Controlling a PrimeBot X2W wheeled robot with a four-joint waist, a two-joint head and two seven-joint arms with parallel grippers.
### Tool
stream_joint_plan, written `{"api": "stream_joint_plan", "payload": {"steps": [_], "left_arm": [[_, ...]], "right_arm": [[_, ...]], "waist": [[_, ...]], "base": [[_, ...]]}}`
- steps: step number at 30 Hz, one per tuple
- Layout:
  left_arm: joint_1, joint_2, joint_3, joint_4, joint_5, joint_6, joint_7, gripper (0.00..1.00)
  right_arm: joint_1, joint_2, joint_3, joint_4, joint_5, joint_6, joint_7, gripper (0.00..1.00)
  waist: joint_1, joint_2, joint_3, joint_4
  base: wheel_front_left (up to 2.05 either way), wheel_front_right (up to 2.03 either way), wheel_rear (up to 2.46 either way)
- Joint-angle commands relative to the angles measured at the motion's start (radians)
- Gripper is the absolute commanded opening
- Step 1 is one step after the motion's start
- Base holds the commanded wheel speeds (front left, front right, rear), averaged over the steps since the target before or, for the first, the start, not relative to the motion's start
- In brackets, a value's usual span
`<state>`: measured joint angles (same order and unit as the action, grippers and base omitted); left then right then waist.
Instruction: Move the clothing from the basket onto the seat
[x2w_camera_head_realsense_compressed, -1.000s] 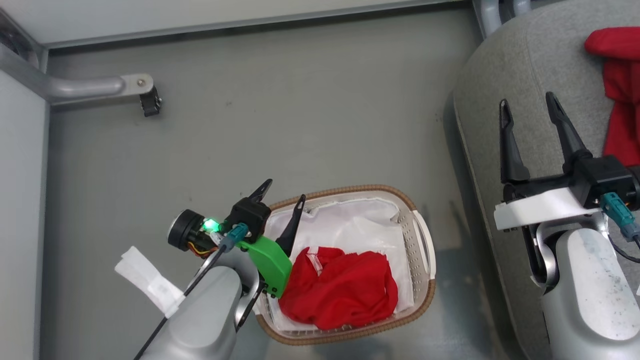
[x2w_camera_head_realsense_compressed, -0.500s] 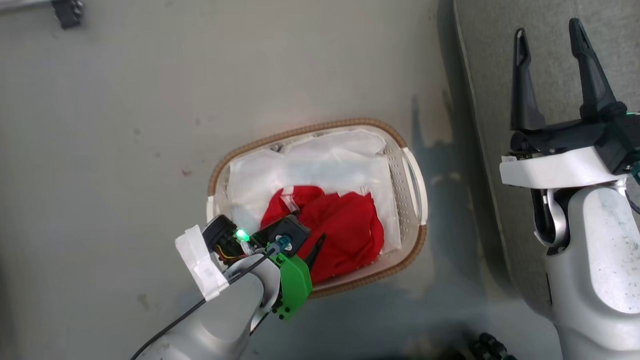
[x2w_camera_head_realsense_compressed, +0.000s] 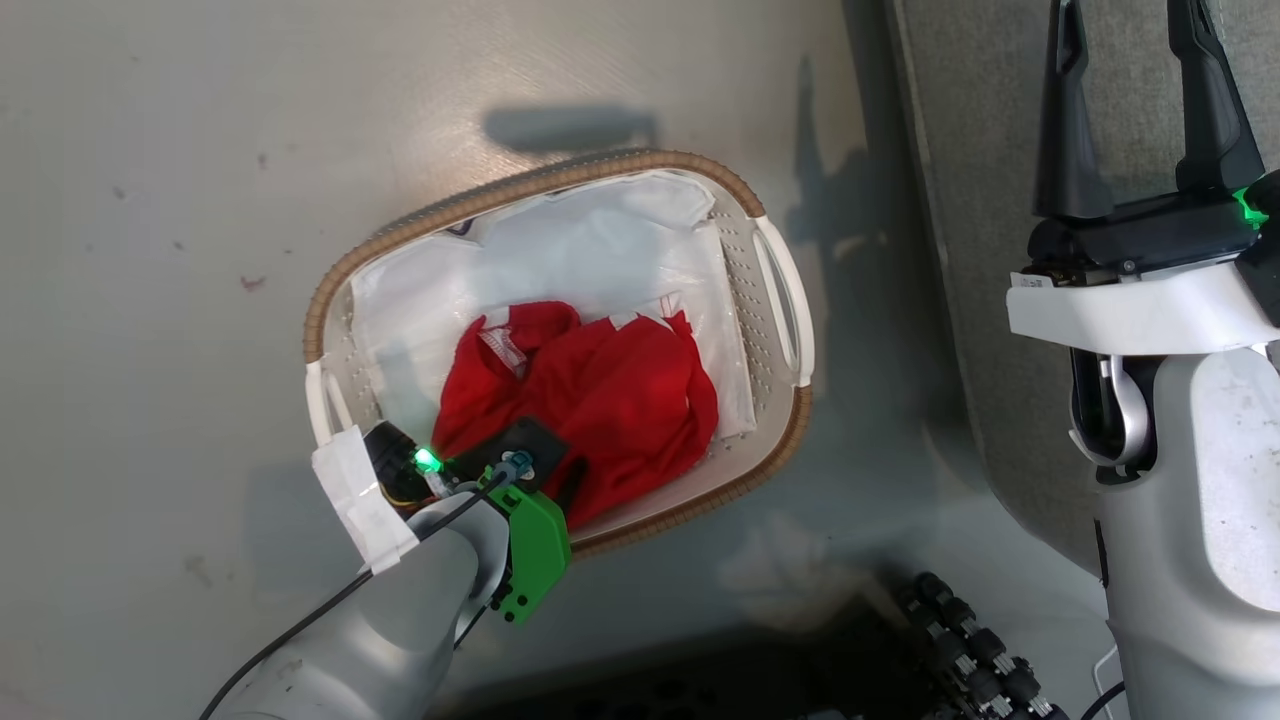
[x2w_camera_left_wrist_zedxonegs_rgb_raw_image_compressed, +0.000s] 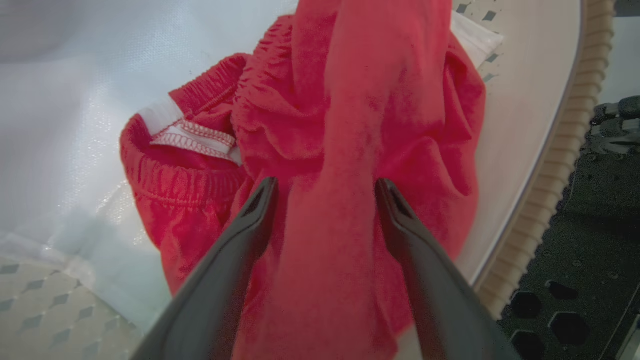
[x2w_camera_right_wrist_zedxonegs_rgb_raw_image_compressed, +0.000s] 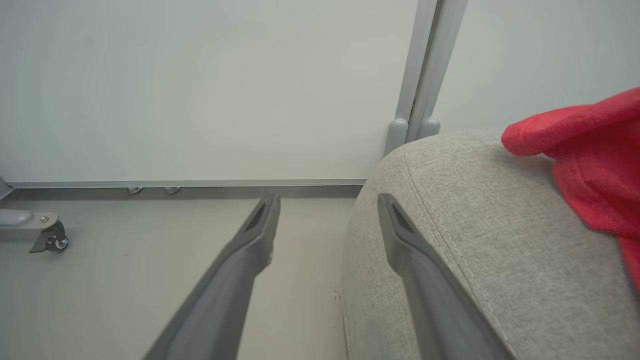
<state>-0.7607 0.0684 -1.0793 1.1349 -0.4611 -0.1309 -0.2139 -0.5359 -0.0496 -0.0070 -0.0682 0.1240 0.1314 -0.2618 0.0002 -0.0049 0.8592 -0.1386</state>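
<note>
— Inside the basket (x2w_camera_head_realsense_compressed: 560, 175), contents?
— One red garment (x2w_camera_head_realsense_compressed: 610, 400) on the liner (x2w_camera_head_realsense_compressed: 600, 230); left claw (x2w_camera_left_wrist_zedxonegs_rgb_raw_image_compressed: 326, 184) apart, straddling a fold.
— Right claw (x2w_camera_right_wrist_zedxonegs_rgb_raw_image_compressed: 327, 200)?
— Apart, by the seat (x2w_camera_right_wrist_zedxonegs_rgb_raw_image_compressed: 475, 225); second garment (x2w_camera_right_wrist_zedxonegs_rgb_raw_image_compressed: 595, 165) lies on it.

The head camera looks steeply down on the basket (x2w_camera_head_realsense_compressed: 520, 185) and seat (x2w_camera_head_realsense_compressed: 970, 250) edge. The left wrist camera peers close into that basket; the right wrist's looks, seemingly level, across that seat.

Lab test bay, white panel walls (x2w_camera_right_wrist_zedxonegs_rgb_raw_image_compressed: 200, 90), metal framing (x2w_camera_right_wrist_zedxonegs_rgb_raw_image_compressed: 426, 65), grey floor (x2w_camera_head_realsense_compressed: 150, 200)
</note>
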Motion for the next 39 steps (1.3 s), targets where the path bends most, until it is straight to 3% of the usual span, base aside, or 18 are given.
{"api": "stream_joint_plan", "payload": {"steps": [1,2,3,4,5,18,39], "left_arm": [[-0.021,0.009,-0.006,0.009,-0.016,0.001,-0.005,0.87],[-0.022,0.01,-0.009,0.014,-0.021,0.001,-0.007,0.7],[-0.023,0.011,-0.013,0.019,-0.028,0.001,-0.008,0.44],[-0.022,0.012,-0.016,0.022,-0.034,0.001,-0.011,0.31],[-0.023,0.012,-0.017,0.024,-0.043,0.001,-0.015,0.0],[-0.024,0.017,0.033,-0.043,-0.077,0.001,-0.052,0.0],[0.18,0.11,0.227,-0.422,0.019,0.001,-0.052,0.0]], "right_arm": [[-0.013,-0.002,-0.001,-0.005,0.004,-0.001,-0.005,1.0],[-0.012,-0.002,0.0,-0.005,0.006,-0.001,-0.005,1.0],[-0.011,-0.002,0.0,-0.004,0.008,-0.001,-0.005,1.0],[-0.011,-0.002,0.0,-0.002,0.008,-0.001,-0.005,1.0],[-0.011,-0.002,-0.001,0.001,0.008,-0.001,-0.005,1.0],[0.015,-0.002,0.003,0.057,-0.012,-0.001,-0.005,1.0],[0.224,-0.002,-0.005,0.197,-0.047,-0.001,-0.005,1.0]], "waist": [[-0.0002,0.0049,0.029,-0.028],[-0.0002,0.0049,0.03,-0.028],[-0.0002,0.0049,0.029,-0.029],[-0.0002,0.0049,0.029,-0.029],[-0.0002,0.0049,0.026,-0.028],[-0.0002,0.0049,-0.103,0.018],[-0.0002,0.0049,-0.58,0.129]], "base": [[0.0,0.0,0.0],[0.0,0.0,0.0],[0.0,0.0,0.0],[0.0,0.0,0.0],[0.0,0.0,0.0],[0.0,0.0,0.0],[0.0,0.0,0.0]]}}
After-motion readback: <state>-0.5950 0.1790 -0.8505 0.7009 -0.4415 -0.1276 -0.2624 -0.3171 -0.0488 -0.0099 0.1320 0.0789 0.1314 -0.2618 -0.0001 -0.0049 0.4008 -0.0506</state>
